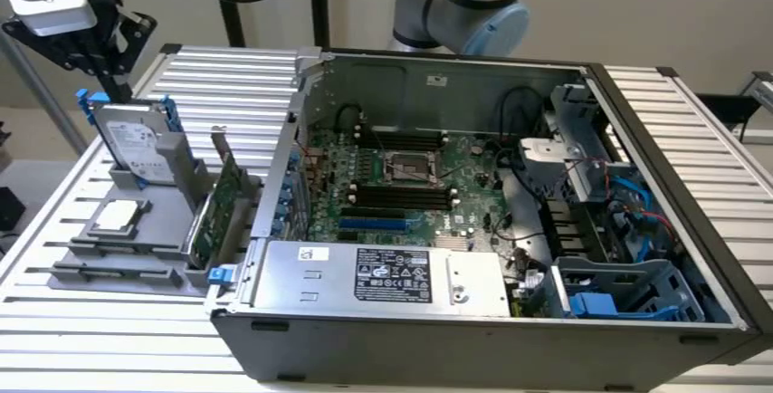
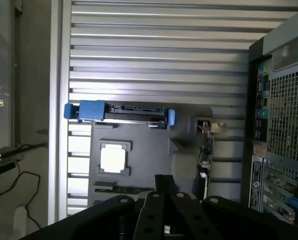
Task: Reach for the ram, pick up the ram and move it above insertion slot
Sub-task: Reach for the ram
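Slats of ribbed metal form the tabletop (image 1: 676, 130), and most of it is taken up by an open computer case (image 1: 483, 352) whose motherboard (image 1: 417, 171) lies face up with its black memory slots (image 1: 399, 196) bare. Beside the case, toward the tabletop's edge on the exterior view's left, sits a grey fixture (image 1: 85, 250) carrying loose parts. At its end nearest the tabletop's far edge, a hard drive (image 1: 127, 139) in a blue caddy stands on edge. A wider green expansion card (image 1: 224, 201) with a blue clip stands along the side next to the case. The hand (image 1: 112, 71) hangs just above the hard drive with no ram in it, and it is together. A square processor chip (image 1: 118, 216) lies flat mid-fixture. Past it, at the fixture's end nearest the tabletop's near edge, a thin dark strip is judged to be the ram (image 2: 120, 189); its colour is unclear. The ram thus lies away from the hand toward the near edge, with the hard drive and chip between them. Its long axis runs along the slats, parallel to the caddy and roughly to the memory slots. One end points toward the case and the other toward the tabletop's edge on the exterior view's left.
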Robot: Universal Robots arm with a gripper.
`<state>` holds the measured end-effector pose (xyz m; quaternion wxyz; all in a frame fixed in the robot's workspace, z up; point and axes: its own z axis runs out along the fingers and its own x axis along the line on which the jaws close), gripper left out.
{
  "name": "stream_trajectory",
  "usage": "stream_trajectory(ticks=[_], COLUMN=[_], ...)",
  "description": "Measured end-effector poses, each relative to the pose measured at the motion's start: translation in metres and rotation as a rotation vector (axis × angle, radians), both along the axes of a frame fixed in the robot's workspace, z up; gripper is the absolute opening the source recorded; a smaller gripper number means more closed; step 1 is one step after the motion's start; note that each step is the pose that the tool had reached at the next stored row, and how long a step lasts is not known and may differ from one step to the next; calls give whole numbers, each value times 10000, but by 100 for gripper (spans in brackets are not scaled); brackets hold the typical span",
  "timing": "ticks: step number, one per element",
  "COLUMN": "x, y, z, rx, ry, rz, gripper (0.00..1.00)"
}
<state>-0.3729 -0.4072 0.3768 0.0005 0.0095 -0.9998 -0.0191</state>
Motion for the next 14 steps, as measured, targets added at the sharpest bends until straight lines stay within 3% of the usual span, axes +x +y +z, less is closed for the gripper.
stream_trajectory(ticks=[14], x=[-149], y=[-462], z=[-65], rx=[-18], ry=[9], rz=[1], gripper=[11])
